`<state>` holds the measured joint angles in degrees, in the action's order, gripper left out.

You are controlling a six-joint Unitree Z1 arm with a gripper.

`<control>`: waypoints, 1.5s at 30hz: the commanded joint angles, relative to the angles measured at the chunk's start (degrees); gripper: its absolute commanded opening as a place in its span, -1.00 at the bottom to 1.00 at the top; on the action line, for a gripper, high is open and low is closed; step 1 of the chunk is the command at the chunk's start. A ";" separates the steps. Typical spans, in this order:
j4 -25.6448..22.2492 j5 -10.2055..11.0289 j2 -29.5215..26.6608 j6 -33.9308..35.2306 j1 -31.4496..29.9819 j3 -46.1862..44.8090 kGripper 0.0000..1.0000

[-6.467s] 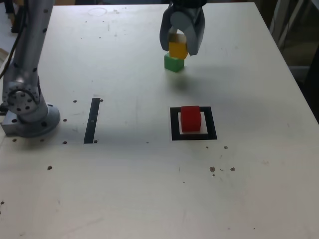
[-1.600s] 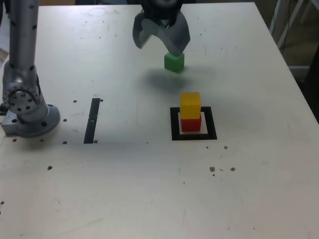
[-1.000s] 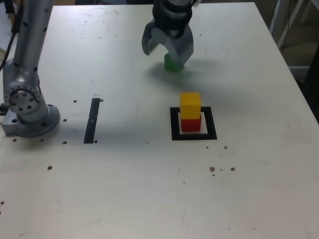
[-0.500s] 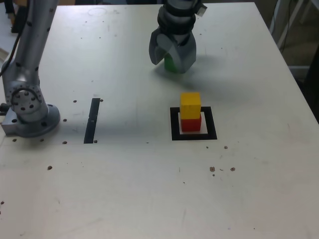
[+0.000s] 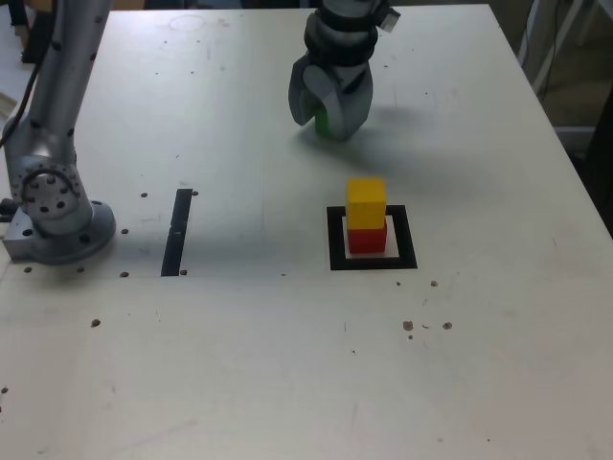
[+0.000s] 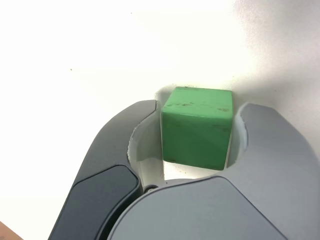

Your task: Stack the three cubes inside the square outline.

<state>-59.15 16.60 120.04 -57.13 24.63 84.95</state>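
Note:
The green cube (image 5: 323, 123) sits on the table toward its far side, mostly hidden between my gripper's (image 5: 329, 126) fingers. In the wrist view the green cube (image 6: 197, 127) sits in the gap of the gripper (image 6: 199, 107), and both grey fingers stand close to its sides, but the gripper is not yet shut on it. The cube still rests on the tabletop. Nearer the camera, the yellow cube (image 5: 366, 202) stands squarely on the red cube (image 5: 367, 240), which sits inside the square outline (image 5: 374, 263).
A narrow black strip (image 5: 177, 232) lies on the table toward the exterior view's left of the outline. The arm's base (image 5: 57, 225) stands at the left edge. Small dark holes dot the tabletop (image 5: 287, 364).
The gripper came down over the green cube and its fingers now stand close to the cube's sides. The yellow-on-red stack has not moved.

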 commanded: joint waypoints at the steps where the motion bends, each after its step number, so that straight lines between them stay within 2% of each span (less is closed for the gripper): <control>1: 0.25 0.12 -0.23 -0.09 0.08 0.32 -0.43; 5: 0.60 -0.21 -0.25 -0.09 0.08 0.25 -0.57; 11: -0.17 -1.11 -1.77 0.03 0.08 0.60 -0.62; 14: -3.26 -1.69 -3.66 0.62 0.06 2.38 -0.62; 18: -10.11 -2.69 -6.15 4.02 -0.63 5.82 -0.62; 22: -16.98 -3.84 -9.20 12.42 -3.36 7.39 -0.62; 27: -22.28 -4.84 -11.62 24.34 -9.76 8.22 -0.62; 36: -27.78 -9.31 -14.20 45.97 -22.85 11.23 -0.62; 40: -28.99 -11.42 -15.45 54.41 -26.72 12.31 -0.62; 45: -29.34 -13.56 -14.90 61.84 -30.06 12.81 -0.62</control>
<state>-88.17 3.33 104.76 -2.32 -4.88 97.51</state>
